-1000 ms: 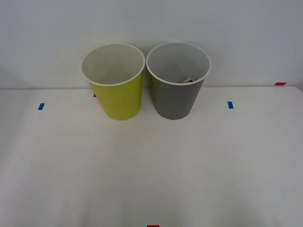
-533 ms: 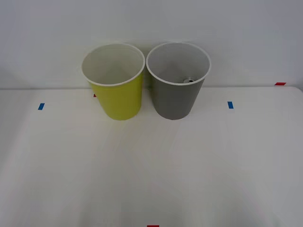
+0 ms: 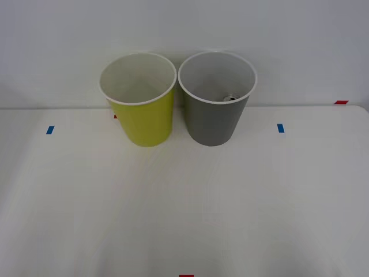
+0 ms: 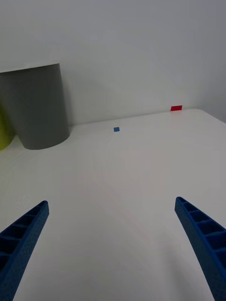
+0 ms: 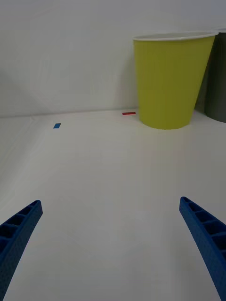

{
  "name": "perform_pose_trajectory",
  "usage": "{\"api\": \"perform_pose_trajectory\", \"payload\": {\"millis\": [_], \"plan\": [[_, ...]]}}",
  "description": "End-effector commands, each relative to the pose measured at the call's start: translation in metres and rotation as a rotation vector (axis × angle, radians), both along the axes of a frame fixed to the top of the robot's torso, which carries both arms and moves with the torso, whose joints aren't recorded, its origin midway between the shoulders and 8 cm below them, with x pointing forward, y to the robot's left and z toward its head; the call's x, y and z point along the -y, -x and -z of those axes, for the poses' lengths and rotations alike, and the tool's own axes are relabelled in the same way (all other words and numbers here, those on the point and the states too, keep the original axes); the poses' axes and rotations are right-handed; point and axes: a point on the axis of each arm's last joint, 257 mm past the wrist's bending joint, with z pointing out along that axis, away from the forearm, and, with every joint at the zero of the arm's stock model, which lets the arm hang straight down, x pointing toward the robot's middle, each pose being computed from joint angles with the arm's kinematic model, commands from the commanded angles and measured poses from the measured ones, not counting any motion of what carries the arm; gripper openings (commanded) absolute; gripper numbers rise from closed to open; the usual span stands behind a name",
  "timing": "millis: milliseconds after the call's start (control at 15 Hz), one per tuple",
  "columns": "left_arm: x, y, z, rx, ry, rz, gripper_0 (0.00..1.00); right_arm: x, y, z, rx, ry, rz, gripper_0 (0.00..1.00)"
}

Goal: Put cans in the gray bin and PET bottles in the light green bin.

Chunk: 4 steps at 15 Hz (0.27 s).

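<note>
Above bare table [image 5: 113, 188], both hands [image 4: 113, 254] [image 5: 110, 249] agape.

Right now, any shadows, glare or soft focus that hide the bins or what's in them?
Front view: even soft light, faint shadows, no glare; silver lid of the can peeks inside the tall gray plastic bin. Left wrist view: yellow-green plastic bin sharp, own blue fingers slightly soft. Right wrist view: gray bin's interior hidden.

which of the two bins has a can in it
The gray bin, on the robot's right: a silver can lid shows just inside its near rim. The light green bin beside it shows only its white inside.
</note>
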Motion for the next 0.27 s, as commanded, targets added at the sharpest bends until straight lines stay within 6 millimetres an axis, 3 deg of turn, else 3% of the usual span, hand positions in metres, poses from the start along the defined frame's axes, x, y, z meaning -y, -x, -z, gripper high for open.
{"api": "perform_pose_trajectory", "payload": {"millis": [67,267], "plan": [[0.0000,0.0000,0.0001,0.000,0.000,0.000,1.00,0.0000,0.0000,0.0000,0.000,0.000,0.000,0.93],[0.0000,0.0000,0.0001,0.000,0.000,0.000,1.00,0.0000,0.0000,0.0000,0.000,0.000,0.000,0.93]]}}
